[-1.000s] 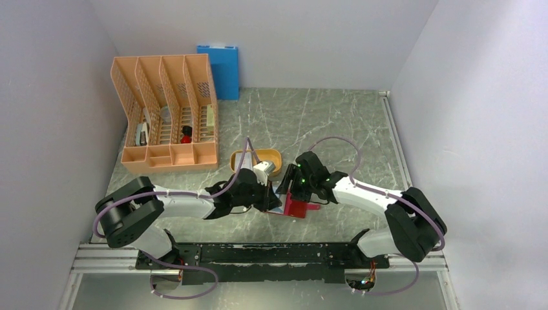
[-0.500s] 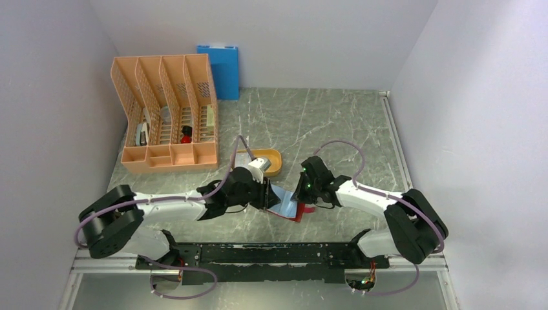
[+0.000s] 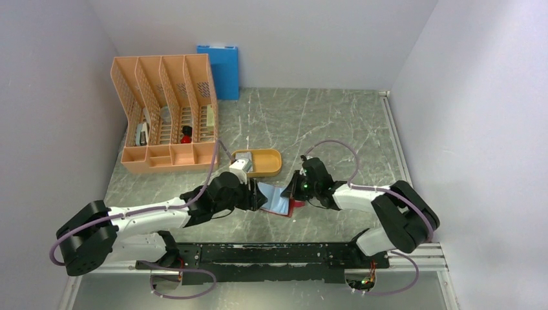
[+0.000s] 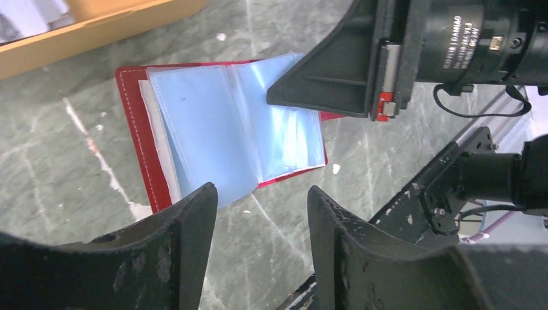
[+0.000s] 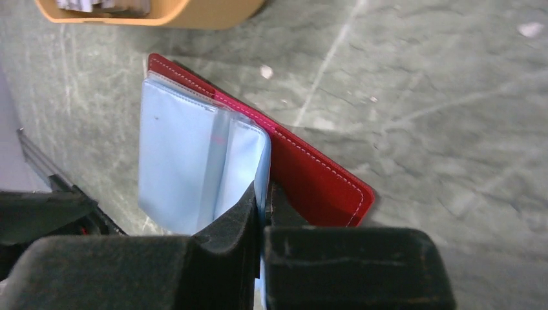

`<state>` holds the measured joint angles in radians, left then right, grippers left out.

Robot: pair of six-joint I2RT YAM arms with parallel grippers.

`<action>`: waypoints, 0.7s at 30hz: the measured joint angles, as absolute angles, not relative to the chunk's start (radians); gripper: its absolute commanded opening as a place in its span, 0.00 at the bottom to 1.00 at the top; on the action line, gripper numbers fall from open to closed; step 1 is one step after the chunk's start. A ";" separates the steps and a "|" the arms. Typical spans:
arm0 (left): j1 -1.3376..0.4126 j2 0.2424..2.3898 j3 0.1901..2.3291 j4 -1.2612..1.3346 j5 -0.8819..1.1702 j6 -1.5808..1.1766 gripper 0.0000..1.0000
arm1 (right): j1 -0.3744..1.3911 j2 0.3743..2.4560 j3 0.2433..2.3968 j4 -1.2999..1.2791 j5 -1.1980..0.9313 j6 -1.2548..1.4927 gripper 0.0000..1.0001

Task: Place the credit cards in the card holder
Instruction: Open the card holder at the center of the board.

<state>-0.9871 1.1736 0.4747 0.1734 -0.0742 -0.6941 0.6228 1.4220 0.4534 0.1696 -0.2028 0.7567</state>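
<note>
While the right claw (image 5: 262, 213) pinched shut on a pale blue pocket leaf of the card holder (image 4: 220, 129), open on the bench (image 3: 310, 123) beside the orange tray (image 3: 262, 161), the left claw (image 4: 258, 213) hung half-open and empty. Doing it well meant steadying that leaf while fetching credit cards (image 5: 103, 5) from the tray.

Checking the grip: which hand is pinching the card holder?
The right hand, shut on a blue leaf of the card holder; the left hand is open.
</note>
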 measured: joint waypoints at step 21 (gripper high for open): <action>-0.845 1.310 0.408 0.262 0.096 -0.768 0.59 | 0.621 1.510 0.434 0.368 -0.285 0.740 0.00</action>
